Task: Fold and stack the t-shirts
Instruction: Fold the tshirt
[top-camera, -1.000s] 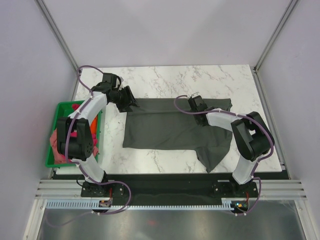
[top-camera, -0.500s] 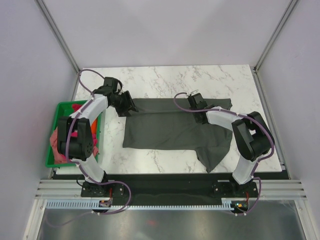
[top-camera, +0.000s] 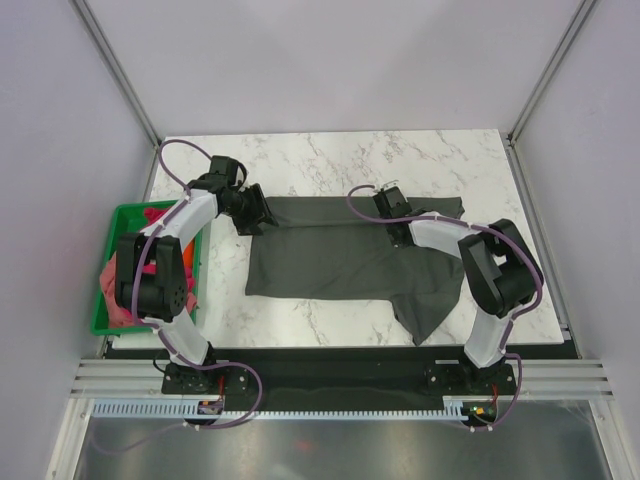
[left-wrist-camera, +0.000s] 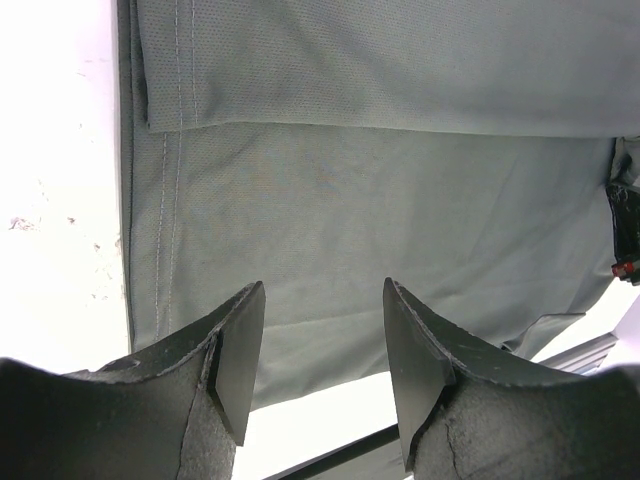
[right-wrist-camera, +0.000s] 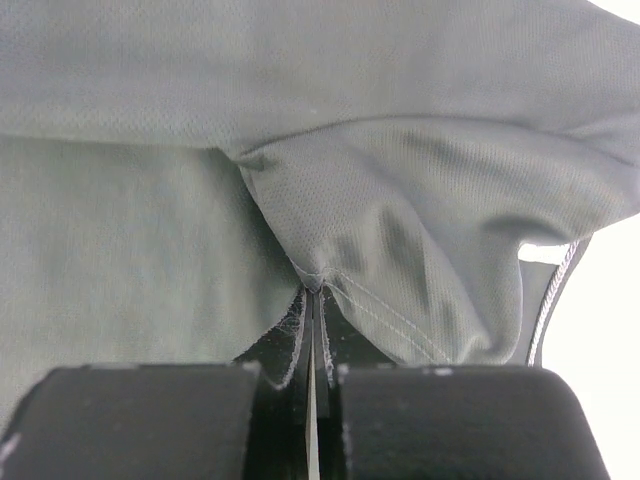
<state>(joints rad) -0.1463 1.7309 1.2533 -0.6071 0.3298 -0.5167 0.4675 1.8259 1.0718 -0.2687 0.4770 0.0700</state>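
Where right pincer (right-wrist-camera: 312, 308) grips (tightly), charcoal t-shirt (top-camera: 330, 255) puckers.

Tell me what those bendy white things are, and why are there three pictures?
Those are two robot arms, bolted at the near edge of a marble table. One picture looks down from above. The other two come from little cameras on each arm's wrist, so you see its own jaws up close. A dark grey t-shirt lies spread on the table. The left arm reaches to the shirt's far left corner; its jaws are open and hold nothing. The right arm reaches to the shirt's right half, and its jaws are shut, pinching a bit of the grey cloth. At the left, a green bin holds pink cloth.
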